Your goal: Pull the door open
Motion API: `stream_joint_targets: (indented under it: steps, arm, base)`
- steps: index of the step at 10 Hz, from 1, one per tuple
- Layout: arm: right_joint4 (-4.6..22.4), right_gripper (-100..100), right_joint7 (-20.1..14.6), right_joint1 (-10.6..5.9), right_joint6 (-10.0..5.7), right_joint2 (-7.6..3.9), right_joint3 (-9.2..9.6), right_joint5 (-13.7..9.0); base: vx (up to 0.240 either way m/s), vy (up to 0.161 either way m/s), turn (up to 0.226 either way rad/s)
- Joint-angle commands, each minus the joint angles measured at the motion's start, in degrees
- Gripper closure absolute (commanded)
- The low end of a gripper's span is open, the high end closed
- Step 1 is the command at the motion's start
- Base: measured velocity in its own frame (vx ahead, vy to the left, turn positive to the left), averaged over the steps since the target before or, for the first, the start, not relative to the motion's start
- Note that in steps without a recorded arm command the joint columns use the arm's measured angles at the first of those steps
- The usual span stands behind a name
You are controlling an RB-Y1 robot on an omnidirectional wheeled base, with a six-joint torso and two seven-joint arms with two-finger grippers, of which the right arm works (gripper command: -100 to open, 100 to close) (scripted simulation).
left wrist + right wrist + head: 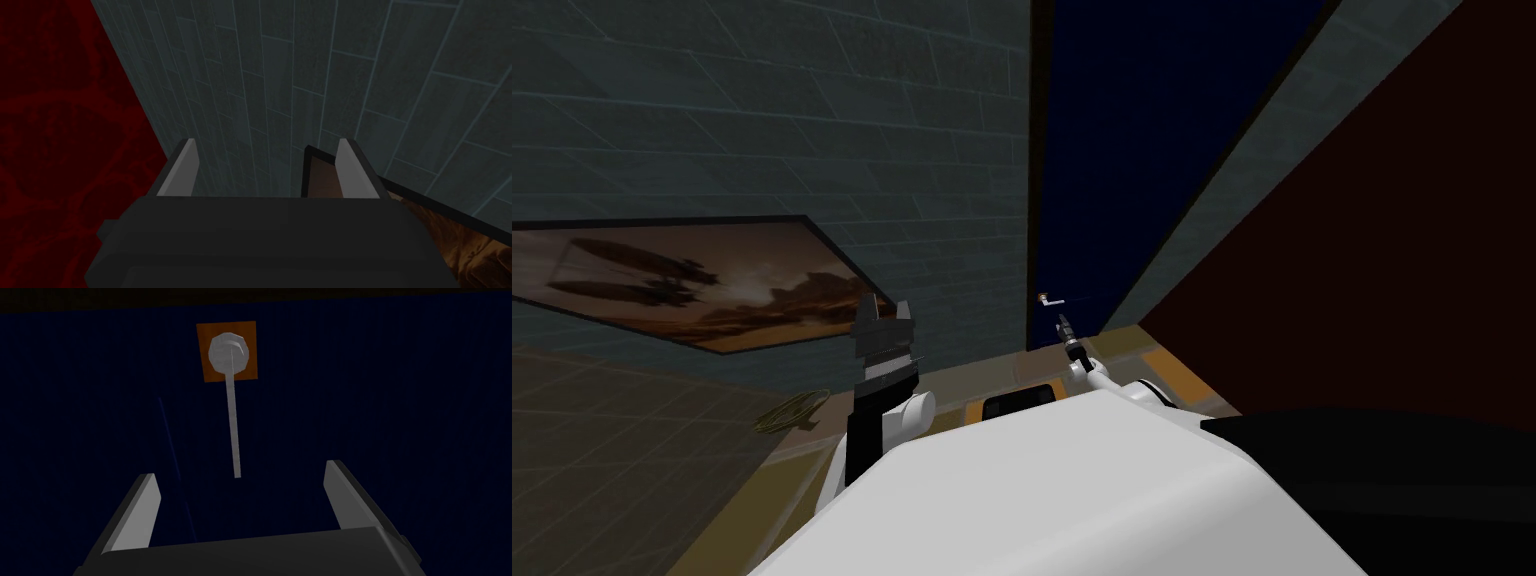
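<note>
The right gripper [241, 500], fingers spread wide and empty, is the nearer one. The lever handle [233, 418] lies just beyond its fingertips, free end lined up with the gap, its long axis running left to right across the dark blue door [375, 388]. The lever is thin and grey, on a round hub [228, 350] over an orange-brown plate [251, 374]. The left gripper [265, 167], also spread and empty, hangs far left by the tiled wall [300, 75].

Head camera looks steeply down at the door [1112, 150]; right wrist camera closely faces its handle [234, 423].
</note>
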Motion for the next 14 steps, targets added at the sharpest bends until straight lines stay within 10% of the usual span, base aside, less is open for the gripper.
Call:
stream_joint_targets:
  steps: [1, 11, 12, 14]
  arm:
    - [-0.15, -100, -0.72, 1.07, -0.48, -0.89, -1.11, -0.1]
    - [-1.28, -100, -4.88, 7.46, -3.05, -5.9, -7.15, -0.64]
    - [-1.28, 100, -4.88, 7.46, -3.05, -5.9, -7.15, -0.64]
    - [-1.28, 100, -4.88, 7.46, -3.05, -5.9, -7.15, -0.64]
  base:
    - [0.116, 0.032, 0.221]
    - [0.152, 0.026, 0.152]
    - [0.0, 0.0, 0.011]
    - [-0.017, 0.003, 0.0]
